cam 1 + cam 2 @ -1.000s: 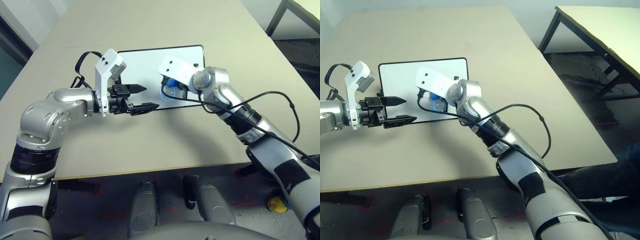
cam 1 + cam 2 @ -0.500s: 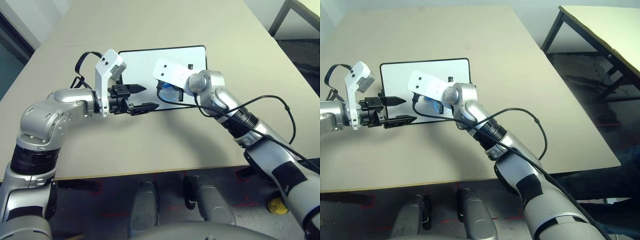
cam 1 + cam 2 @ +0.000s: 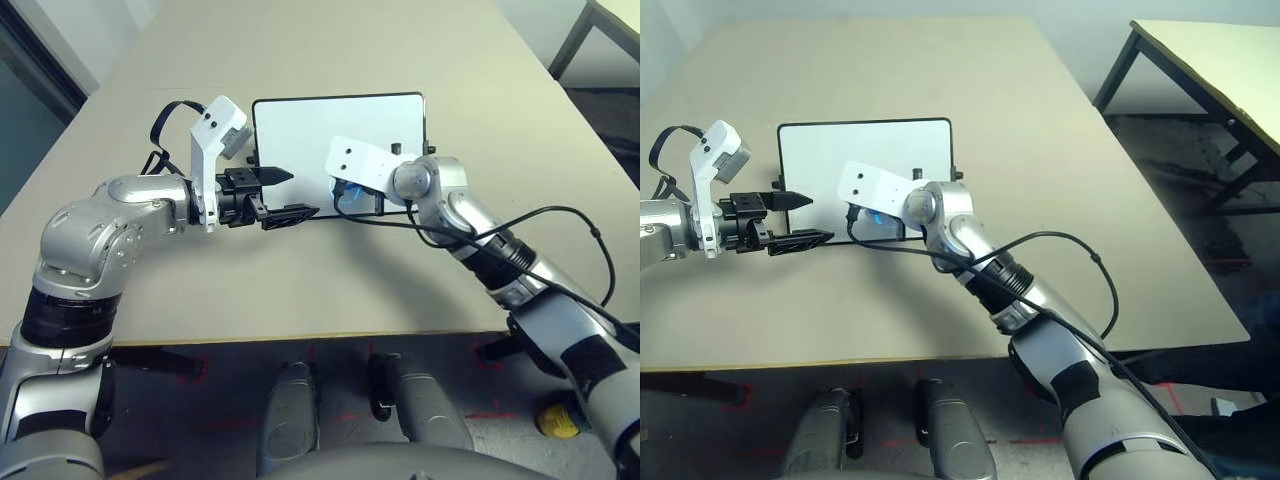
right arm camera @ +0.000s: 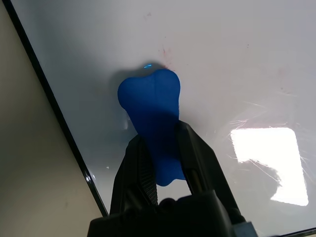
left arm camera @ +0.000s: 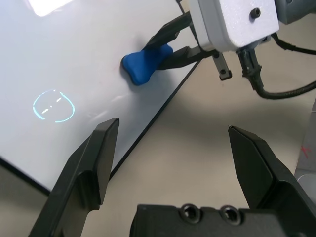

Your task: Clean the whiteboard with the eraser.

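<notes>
A beige table (image 3: 330, 290) carries the whiteboard (image 3: 320, 130) at upper centre of the frame. The eraser (image 4: 153, 111) is pinched in the closed right gripper (image 4: 165, 168) against the board's near edge; the left gripper (image 5: 173, 153) is held open beside it. Even pressure should be kept, with strokes overlapped.

Left tool (image 3: 283, 194) agape, arm bent inward; right tool (image 4: 165, 163) clamped, pointing down-left.
</notes>
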You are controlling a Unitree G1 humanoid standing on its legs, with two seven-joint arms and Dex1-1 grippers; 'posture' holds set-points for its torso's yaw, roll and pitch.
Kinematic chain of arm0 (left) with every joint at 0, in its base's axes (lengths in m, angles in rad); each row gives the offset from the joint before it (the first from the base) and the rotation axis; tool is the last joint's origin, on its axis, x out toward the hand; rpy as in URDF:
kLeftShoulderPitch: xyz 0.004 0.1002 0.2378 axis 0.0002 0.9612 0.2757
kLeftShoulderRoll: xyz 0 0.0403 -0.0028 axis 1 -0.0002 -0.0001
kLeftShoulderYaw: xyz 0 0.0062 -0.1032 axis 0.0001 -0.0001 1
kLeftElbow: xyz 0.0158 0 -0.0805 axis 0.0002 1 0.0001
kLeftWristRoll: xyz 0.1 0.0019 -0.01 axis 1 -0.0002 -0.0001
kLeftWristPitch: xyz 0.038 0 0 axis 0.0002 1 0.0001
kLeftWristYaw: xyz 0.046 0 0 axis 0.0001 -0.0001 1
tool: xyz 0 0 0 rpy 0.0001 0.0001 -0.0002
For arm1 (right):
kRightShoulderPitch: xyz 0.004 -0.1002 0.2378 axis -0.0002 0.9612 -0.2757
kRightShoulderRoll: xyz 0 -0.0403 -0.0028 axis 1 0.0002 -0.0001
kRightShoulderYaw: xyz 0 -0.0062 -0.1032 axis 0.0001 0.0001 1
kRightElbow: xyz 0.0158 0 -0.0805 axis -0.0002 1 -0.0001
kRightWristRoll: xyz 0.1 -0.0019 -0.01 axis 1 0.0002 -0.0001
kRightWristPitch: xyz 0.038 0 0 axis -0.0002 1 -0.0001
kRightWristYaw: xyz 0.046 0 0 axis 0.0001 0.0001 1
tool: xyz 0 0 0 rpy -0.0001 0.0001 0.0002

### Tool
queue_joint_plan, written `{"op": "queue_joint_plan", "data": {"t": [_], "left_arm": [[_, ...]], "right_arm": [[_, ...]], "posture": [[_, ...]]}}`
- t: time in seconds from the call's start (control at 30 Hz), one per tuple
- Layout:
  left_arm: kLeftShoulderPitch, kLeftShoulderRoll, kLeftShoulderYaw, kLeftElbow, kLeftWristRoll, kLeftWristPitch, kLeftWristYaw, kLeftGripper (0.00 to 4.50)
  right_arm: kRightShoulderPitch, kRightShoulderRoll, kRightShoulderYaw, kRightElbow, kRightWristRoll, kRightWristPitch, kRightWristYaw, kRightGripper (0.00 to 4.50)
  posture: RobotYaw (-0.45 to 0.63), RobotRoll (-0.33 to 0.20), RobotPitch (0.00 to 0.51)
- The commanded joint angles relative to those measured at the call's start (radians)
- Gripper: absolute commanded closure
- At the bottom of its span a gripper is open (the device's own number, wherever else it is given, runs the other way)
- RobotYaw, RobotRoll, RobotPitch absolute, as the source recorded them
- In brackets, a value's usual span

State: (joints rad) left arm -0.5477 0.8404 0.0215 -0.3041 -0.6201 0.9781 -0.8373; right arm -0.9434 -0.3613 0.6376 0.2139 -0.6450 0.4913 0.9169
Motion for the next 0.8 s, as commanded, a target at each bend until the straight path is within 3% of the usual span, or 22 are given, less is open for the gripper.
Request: {"op": "queue_joint_plan", "data": {"t": [0.03,0.43,0.8], "left_arm": [[-0.001,0.005,-0.01,-0.003,0.003,0.008,-0.005,0.0],[-0.003,0.001,-0.009,-0.008,0.002,0.013,0.003,0.0],[-0.007,-0.005,-0.016,-0.003,0.005,0.005,0.002,0.0]], "right_arm": [[0.047,-0.049,0.001,0.119,-0.018,0.028,0.009,3.7],[-0.065,0.128,0.0,0.215,0.005,0.014,-0.04,3.71],[-0.102,0.19,-0.011,0.275,0.014,-0.006,-0.074,3.71]], "posture": [[-0.04,0.0,0.189],[-0.02,0.0,0.181],[-0.02,0.0,0.172]]}}
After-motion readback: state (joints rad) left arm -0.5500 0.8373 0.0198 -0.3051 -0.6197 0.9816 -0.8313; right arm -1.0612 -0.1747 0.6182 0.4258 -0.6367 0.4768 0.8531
